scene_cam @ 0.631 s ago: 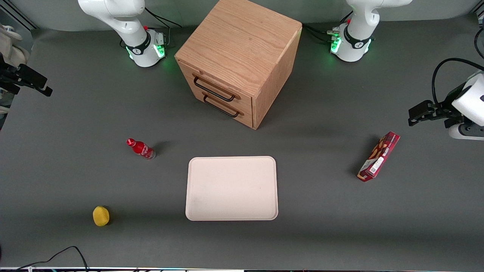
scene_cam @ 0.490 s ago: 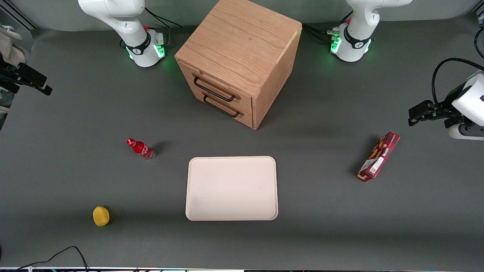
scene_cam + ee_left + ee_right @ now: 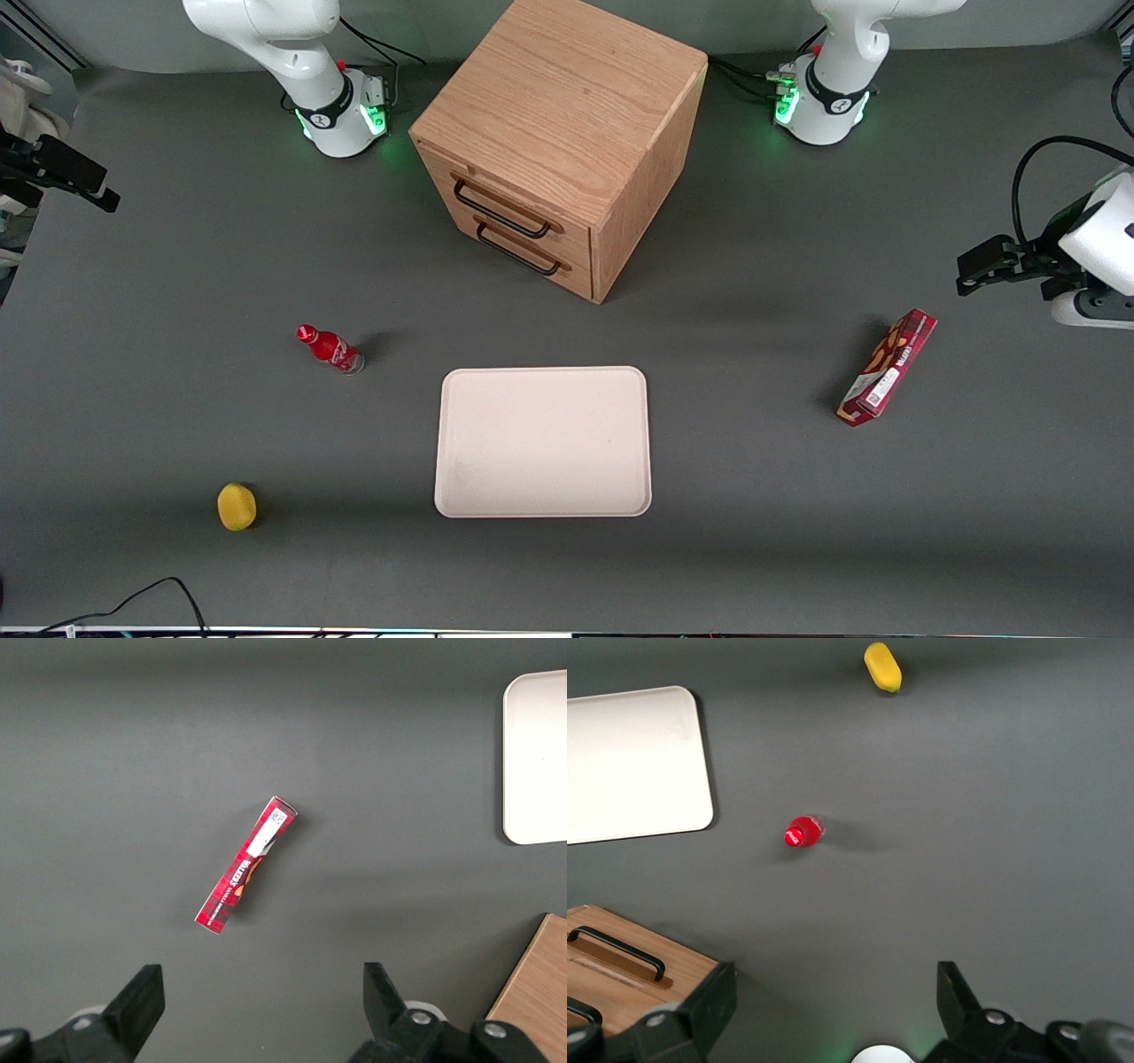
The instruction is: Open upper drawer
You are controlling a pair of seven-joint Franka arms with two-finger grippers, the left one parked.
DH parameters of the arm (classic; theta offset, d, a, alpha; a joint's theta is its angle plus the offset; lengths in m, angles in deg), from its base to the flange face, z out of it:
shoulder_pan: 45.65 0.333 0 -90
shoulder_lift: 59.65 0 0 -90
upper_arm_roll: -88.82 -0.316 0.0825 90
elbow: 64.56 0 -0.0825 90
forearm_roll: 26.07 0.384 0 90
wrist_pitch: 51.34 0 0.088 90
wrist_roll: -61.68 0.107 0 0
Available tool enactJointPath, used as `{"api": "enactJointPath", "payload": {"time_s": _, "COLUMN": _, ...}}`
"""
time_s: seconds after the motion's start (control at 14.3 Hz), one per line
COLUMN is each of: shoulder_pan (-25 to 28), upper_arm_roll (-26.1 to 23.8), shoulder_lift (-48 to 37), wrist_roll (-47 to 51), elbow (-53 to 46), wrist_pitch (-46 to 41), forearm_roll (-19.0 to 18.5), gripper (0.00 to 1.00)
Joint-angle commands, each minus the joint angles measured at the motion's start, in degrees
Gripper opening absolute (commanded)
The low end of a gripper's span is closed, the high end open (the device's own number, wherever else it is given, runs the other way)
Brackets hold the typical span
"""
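The oak cabinet (image 3: pixel 567 97) stands near the two arm bases, its front turned toward the working arm's end. The upper drawer (image 3: pixel 509 197) is shut, its black bar handle (image 3: pixel 499 213) flush above the lower drawer's twin handle (image 3: pixel 521 252). My right gripper (image 3: pixel 99 197) hangs open and empty at the working arm's end of the table, far from the cabinet. In the right wrist view the gripper (image 3: pixel 833 1001) is wide open over bare table, with the cabinet's front (image 3: pixel 673 970) beside one finger (image 3: pixel 713 997).
A red bottle (image 3: pixel 330 348) stands between the gripper and the cream tray (image 3: pixel 542 505), nearer the front camera than the cabinet. A yellow lemon (image 3: pixel 236 507) lies near the front edge. A red snack box (image 3: pixel 888 368) lies toward the parked arm's end.
My right gripper has drifted a little away from the front camera. The drawers and the other objects have not moved.
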Motion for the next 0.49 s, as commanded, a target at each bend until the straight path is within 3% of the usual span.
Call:
{"api": "enactJointPath", "payload": {"time_s": 0.0, "shoulder_pan": 0.5, "upper_arm_roll": -0.4, "shoulder_lift": 0.5, "wrist_roll": -3.7, "elbow": -1.9, "wrist_pitch": -1.8, "forearm_roll": 0.7, "gripper": 1.00}}
{"api": "enactJointPath", "payload": {"time_s": 0.21, "shoulder_pan": 0.5, "upper_arm_roll": -2.9, "shoulder_lift": 0.3, "wrist_roll": -3.7, "elbow": -2.5, "wrist_pitch": -2.3, "forearm_roll": 0.7, "gripper": 1.00}}
{"api": "enactJointPath", "payload": {"time_s": 0.42, "shoulder_pan": 0.2, "upper_arm_roll": -2.2, "shoulder_lift": 0.8, "wrist_roll": -3.8, "elbow": -3.2, "wrist_pitch": -2.2, "forearm_roll": 1.0, "gripper": 1.00}}
